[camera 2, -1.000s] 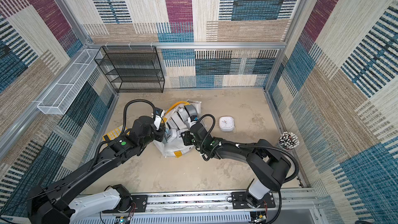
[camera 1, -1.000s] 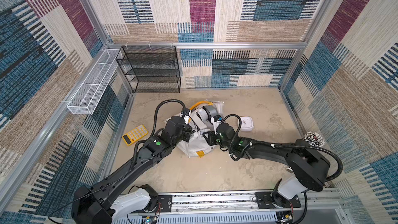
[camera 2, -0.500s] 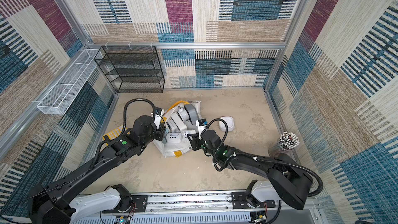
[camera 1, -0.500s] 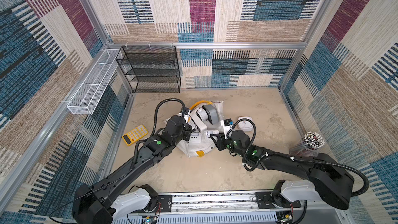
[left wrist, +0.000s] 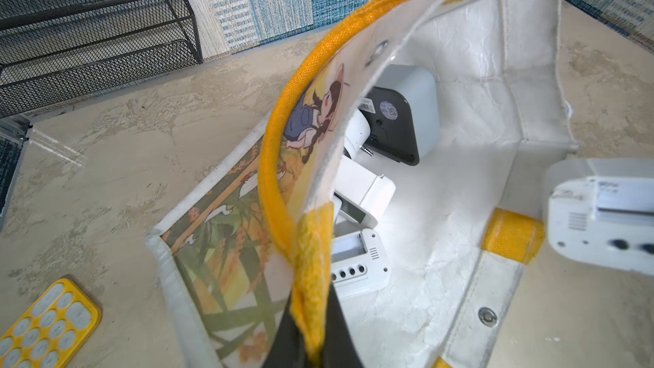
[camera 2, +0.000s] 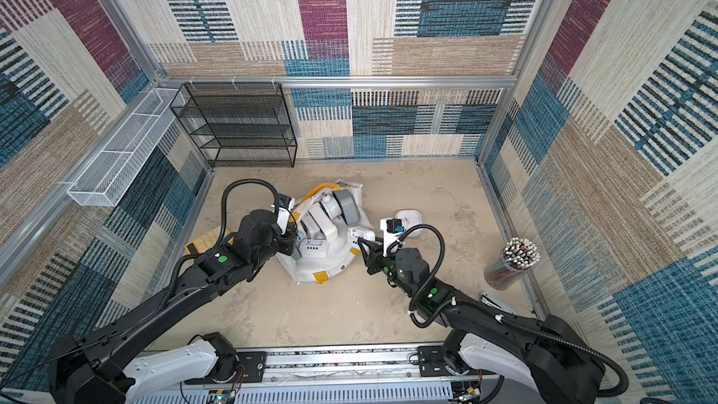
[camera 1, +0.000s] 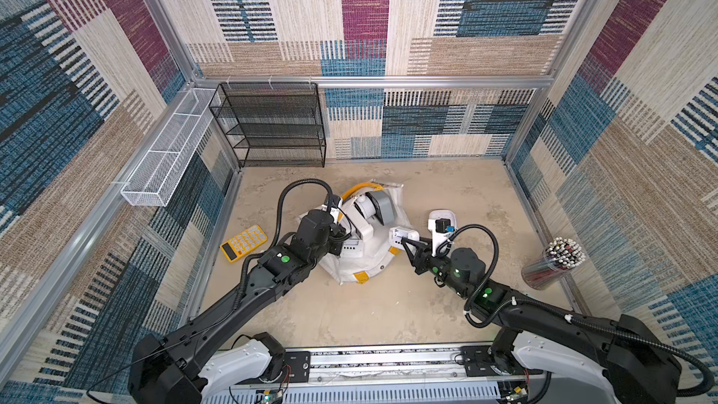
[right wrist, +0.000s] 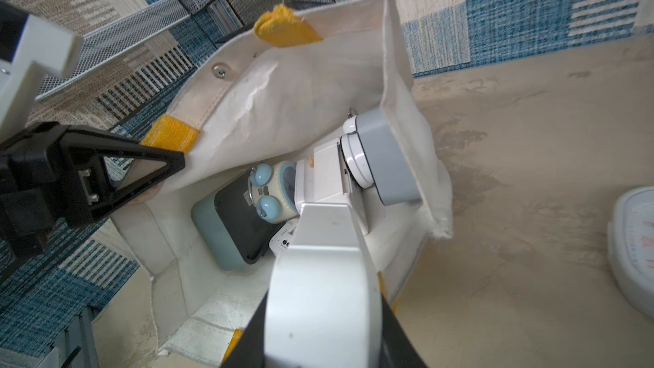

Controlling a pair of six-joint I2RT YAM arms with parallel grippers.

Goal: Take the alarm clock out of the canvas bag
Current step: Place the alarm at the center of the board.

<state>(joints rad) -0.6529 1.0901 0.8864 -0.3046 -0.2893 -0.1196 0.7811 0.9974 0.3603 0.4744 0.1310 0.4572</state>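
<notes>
Now | left end effector: nips canvas bag woven strap | right end effector: clamps boxy alarm clock

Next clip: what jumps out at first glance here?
A white canvas bag lies mid-table, its yellow handle pinched by the left end effector so the mouth gapes. Just past its rim, the right end effector grips a small white alarm clock, while several more clocks crowd the bag's inside.

canvas bag: white, yellow handles, lying open | alarm clock: white, outside, beside its rim
</notes>
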